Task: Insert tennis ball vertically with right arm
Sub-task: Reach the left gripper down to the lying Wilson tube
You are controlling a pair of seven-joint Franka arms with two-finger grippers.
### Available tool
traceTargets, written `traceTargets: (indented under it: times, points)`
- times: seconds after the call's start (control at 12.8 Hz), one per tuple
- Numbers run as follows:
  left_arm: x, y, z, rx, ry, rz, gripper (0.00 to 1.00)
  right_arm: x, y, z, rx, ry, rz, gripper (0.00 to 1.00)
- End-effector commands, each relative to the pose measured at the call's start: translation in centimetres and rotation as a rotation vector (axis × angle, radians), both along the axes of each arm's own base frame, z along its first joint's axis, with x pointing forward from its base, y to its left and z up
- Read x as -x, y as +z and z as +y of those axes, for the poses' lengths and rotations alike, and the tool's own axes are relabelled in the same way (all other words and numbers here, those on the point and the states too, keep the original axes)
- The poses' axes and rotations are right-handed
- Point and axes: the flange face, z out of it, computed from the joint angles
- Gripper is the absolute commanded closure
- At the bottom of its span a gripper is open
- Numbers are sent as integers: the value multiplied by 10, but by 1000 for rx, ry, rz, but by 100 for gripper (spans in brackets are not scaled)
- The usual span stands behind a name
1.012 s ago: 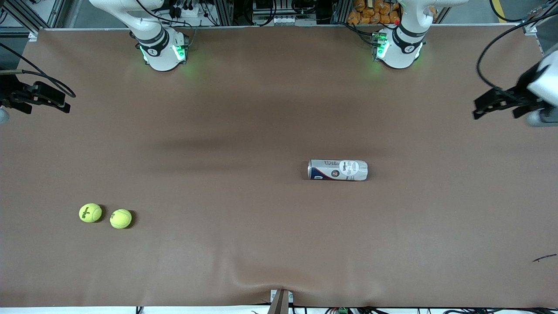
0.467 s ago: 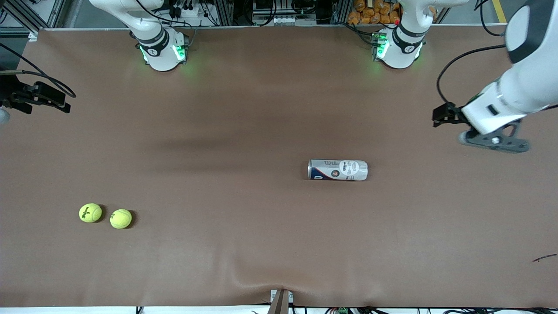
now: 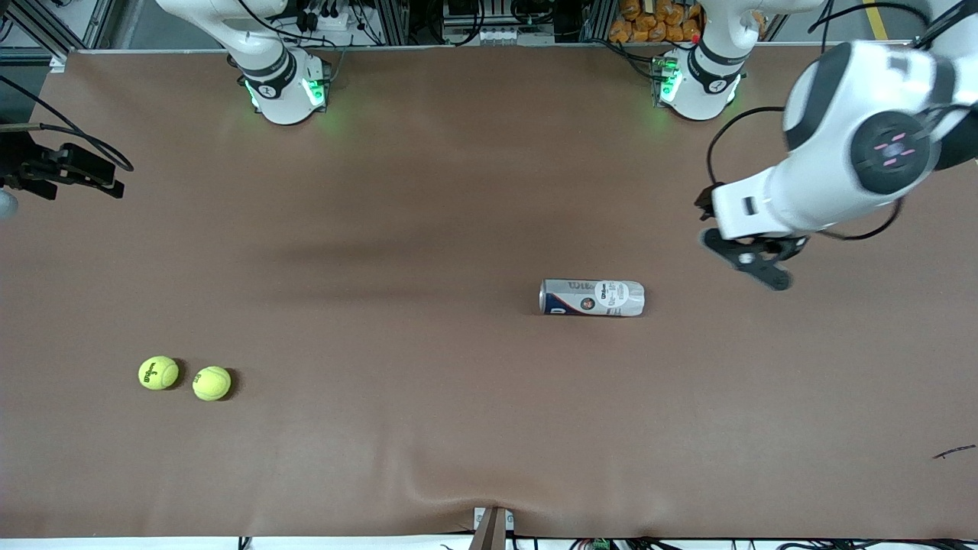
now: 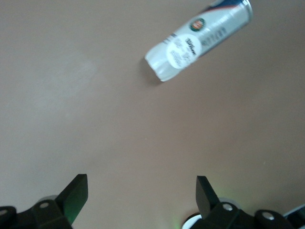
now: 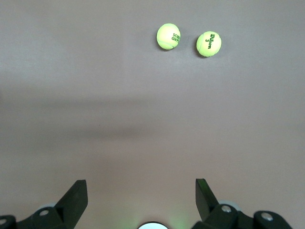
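Note:
Two yellow-green tennis balls (image 3: 158, 373) (image 3: 212, 383) lie side by side on the brown table toward the right arm's end; the right wrist view also shows both (image 5: 168, 36) (image 5: 208, 44). A silver-and-white ball can (image 3: 592, 297) lies on its side mid-table, also in the left wrist view (image 4: 198, 40). My right gripper (image 3: 107, 177) hangs open and empty at the table's edge, apart from the balls, its fingers spread in the right wrist view (image 5: 139, 187). My left gripper (image 3: 749, 260) is open and empty above the table beside the can, toward the left arm's end (image 4: 140, 183).
The brown mat (image 3: 428, 397) covers the whole table, with a wrinkle at its front-camera edge. A small dark scrap (image 3: 953, 451) lies near the corner at the left arm's end. Both arm bases (image 3: 286, 92) (image 3: 699, 88) stand at the edge farthest from the front camera.
My left arm has swung in from the table's end toward the can, with its gripper turning downward. The right gripper, the balls and the can have not moved.

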Motion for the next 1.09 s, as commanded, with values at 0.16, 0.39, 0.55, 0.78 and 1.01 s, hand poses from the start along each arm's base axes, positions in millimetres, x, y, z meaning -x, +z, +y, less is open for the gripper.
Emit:
traceTargets:
  times: [0.16,0.39,0.55,0.78,1.01]
  points:
    - [-19,-48,-36,52,-412,1,0,3,0,-2,13,11,8,0]
    - [-29,-82,-48,109,-608,5,0,3,0,-4,15,7,7,0]
    - [-29,-100,-66,137,-729,2,0,3,-1,-3,14,-3,10,0]
    - [-25,-135,-76,163,-814,4,0,1,-2,-5,16,-6,4,0]
    - [-14,-172,-87,174,-837,-31,0,-2,-2,-12,17,-18,-16,0]
